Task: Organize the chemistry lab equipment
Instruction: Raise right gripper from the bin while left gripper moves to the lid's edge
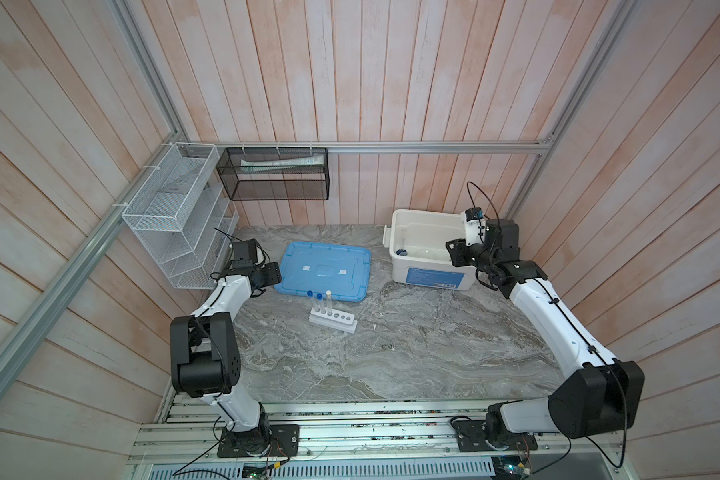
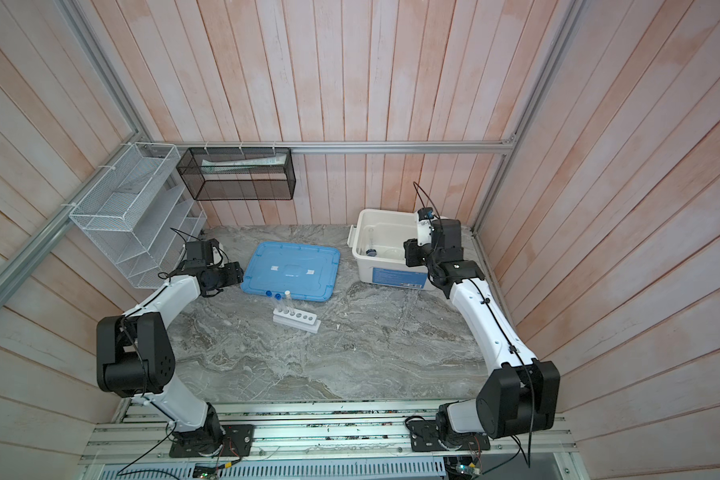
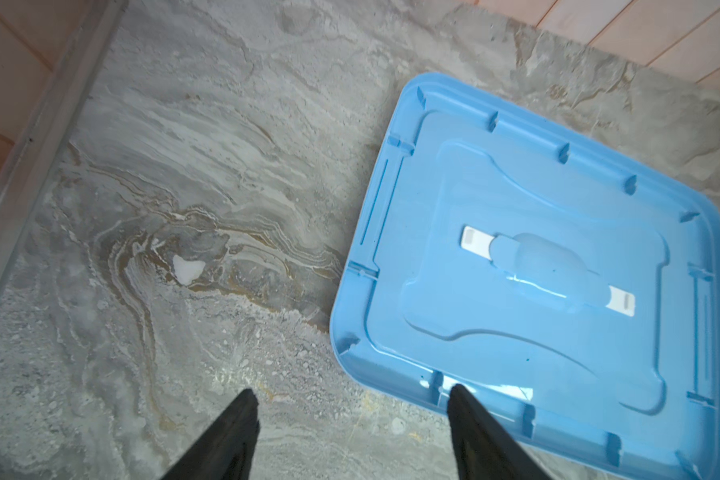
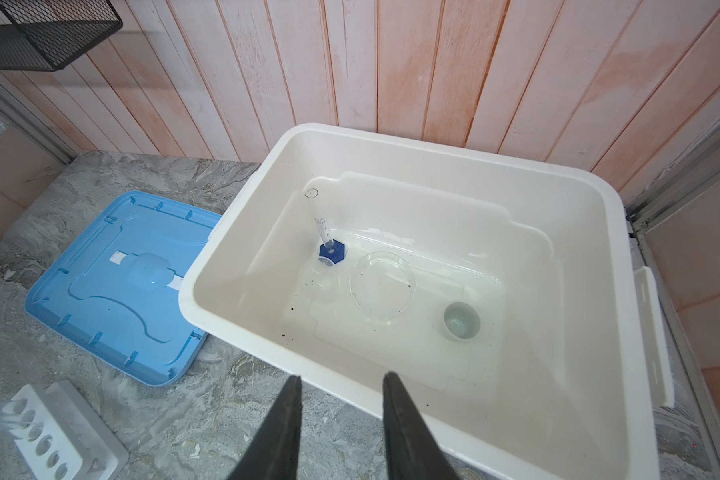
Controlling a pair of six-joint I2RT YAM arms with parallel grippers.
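**Tubes in the rack, both sets of fingers empty**

The white rack stood on the worktop near its middle, a little toward the left edge. In the holes at the rack's left end, three tubes stood upright and close together: two blue-capped test tubes and one white-capped test tube. The other holes were empty. Just behind the rack, toward the far edge, the blue lid lay flat with its ribbed side up.

The white bin sat open at the far right corner of the worktop. The right wrist view showed four things on its floor. The blue hexagonal-based piece carried a thin clear cylinder, and a small clear vessel stood against it. A clear shallow dish lay just beside it, and the small round dish lay a little apart from the others.

The left fingers were spread wide and held nothing. They hung at the left edge of the lid. In the left wrist view one tip lay over the lid's rim, but whether it touched could not be told. The right fingers were partly open, also with nothing between them, and hovered over the near wall of the bin.

A white wire basket and a black mesh basket hung on the walls at the far left corner.
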